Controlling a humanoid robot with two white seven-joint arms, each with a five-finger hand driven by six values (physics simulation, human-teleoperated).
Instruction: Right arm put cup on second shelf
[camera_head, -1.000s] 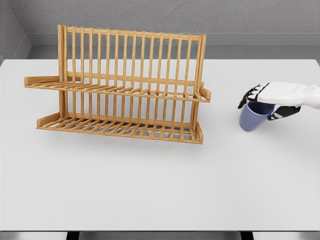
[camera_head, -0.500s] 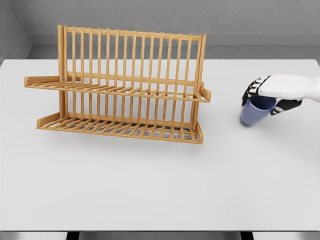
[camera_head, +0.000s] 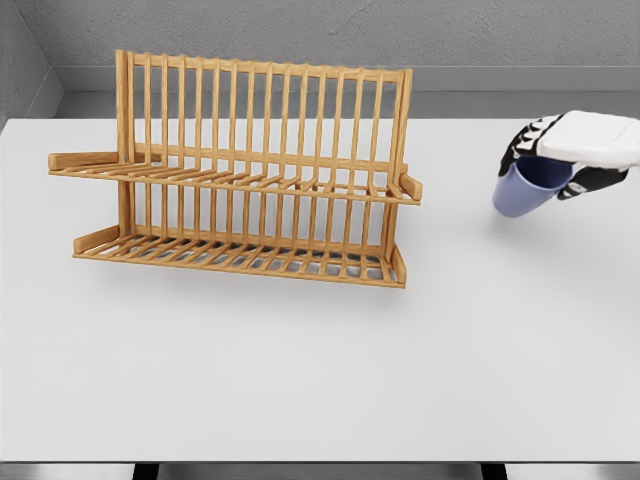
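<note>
Cup (camera_head: 522, 190), a single pale blue one, hangs at the far right of the scene in the grasp of the right hand (camera_head: 565, 152), which is the only hand on show. Its dark fingers (camera_head: 521, 141) are curled around the rim from above and from both sides, with the white back of the hand covering the top, so the grip is closed tight on the cup and nothing else is touched. The cup is tilted, its base swung down and to the left and its mouth turned up toward the palm; a faint shadow lies on the white table (camera_head: 320, 370) beneath it, and it appears lifted clear of the surface. The white forearm runs out of the picture at the right edge. One wooden dish rack (camera_head: 240, 170) stands on the left half of the table, well apart from the cup, with open table between them. It has two slatted shelves: an upper shelf (camera_head: 235, 180) and a lower shelf (camera_head: 240, 258), both bare, and a tall back of upright bars behind them. The rack's right end is the part nearest the cup, and the cup sits at about the height of the upper shelf in the picture. A grey wall runs along the far side behind the table.
</note>
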